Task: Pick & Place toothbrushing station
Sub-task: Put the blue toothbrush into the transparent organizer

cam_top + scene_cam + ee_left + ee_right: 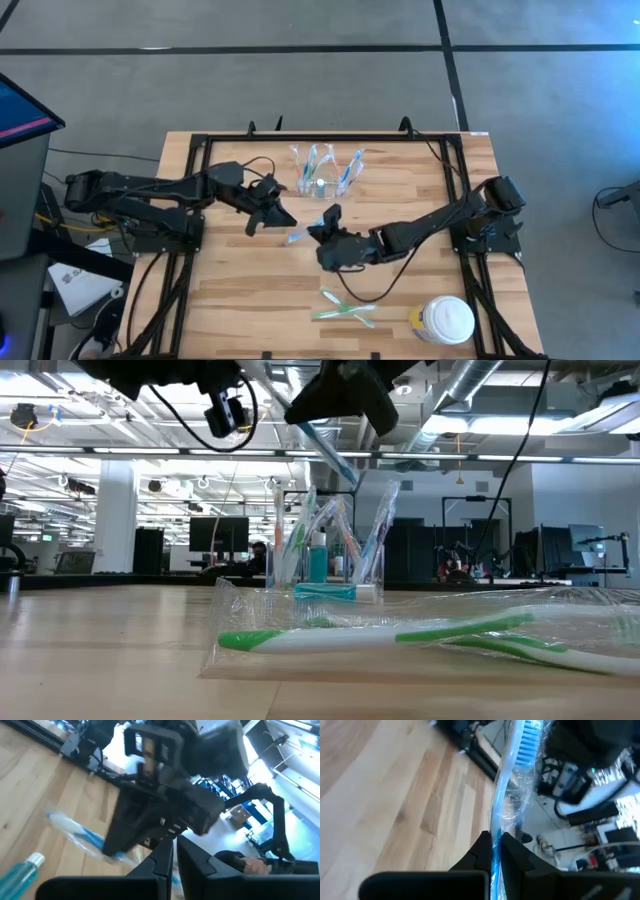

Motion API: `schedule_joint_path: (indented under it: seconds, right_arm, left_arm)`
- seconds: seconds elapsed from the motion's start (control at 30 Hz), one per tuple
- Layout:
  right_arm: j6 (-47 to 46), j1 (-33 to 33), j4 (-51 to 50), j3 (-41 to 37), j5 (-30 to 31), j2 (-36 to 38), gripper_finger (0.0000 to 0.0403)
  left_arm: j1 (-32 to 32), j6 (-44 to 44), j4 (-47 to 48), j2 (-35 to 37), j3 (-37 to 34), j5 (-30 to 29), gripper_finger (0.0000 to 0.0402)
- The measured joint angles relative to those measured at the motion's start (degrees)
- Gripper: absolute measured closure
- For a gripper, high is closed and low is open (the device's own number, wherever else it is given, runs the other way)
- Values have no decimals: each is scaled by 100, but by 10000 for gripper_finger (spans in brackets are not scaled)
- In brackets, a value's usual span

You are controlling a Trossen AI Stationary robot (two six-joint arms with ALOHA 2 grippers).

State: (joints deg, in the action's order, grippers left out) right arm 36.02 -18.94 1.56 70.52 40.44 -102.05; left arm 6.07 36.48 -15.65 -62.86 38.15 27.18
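Nearest the low camera, a green toothbrush (420,632) in crinkled clear wrapping lies flat on the wooden desk (100,650). Seen from above, it sits at about six o'clock from the desk's middle, crossed over a second wrapped brush, with a white lidded jar (445,320) just to its right.

My right pincer (492,845) hangs above the middle of the desk, closed on the handle of a blue toothbrush (515,775) that also wears its loose plastic sleeve. The bristle end points away from my wrist. My left pincer (174,857) is closed on nothing that I can see and hovers close beside the right one, at about nine o'clock from it.

The clear holder (325,172) stands at twelve o'clock, near the far edge, already carrying several brushes and a small teal tube (318,557).

The risks, as I judge them: the sleeve is slippery, so the brush may slide or twist in my grip and arrive at the holder tilted. The holder looks light and crowded, so a brush coming in off-line could strike the standing brushes or tip the whole thing. My two arms are also very near each other, and any swing toward twelve o'clock could make them collide.
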Motion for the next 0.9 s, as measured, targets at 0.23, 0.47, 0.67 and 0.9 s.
schedule_joint_path:
  seconds: [0.23, 0.47, 0.67, 0.9]
  right_arm:
    - [-645, 212, 323, -535, -338, 578, 394]
    - [-1047, 494, 1618, -1484, -834, 1235, 394]
    - [-1343, 809, 2901, -2283, -1233, 1603, 394]
    - [-1735, 1222, 4045, -2902, -1360, 1662, 394]
  left_arm:
    - [-2, -181, -55, 302, -240, -311, 385]
    - [-4, -377, -5, 602, -588, -675, 385]
    - [-4, -692, -73, 709, -756, -973, 385]
    - [-4, -1093, -115, 704, -754, -1157, 385]
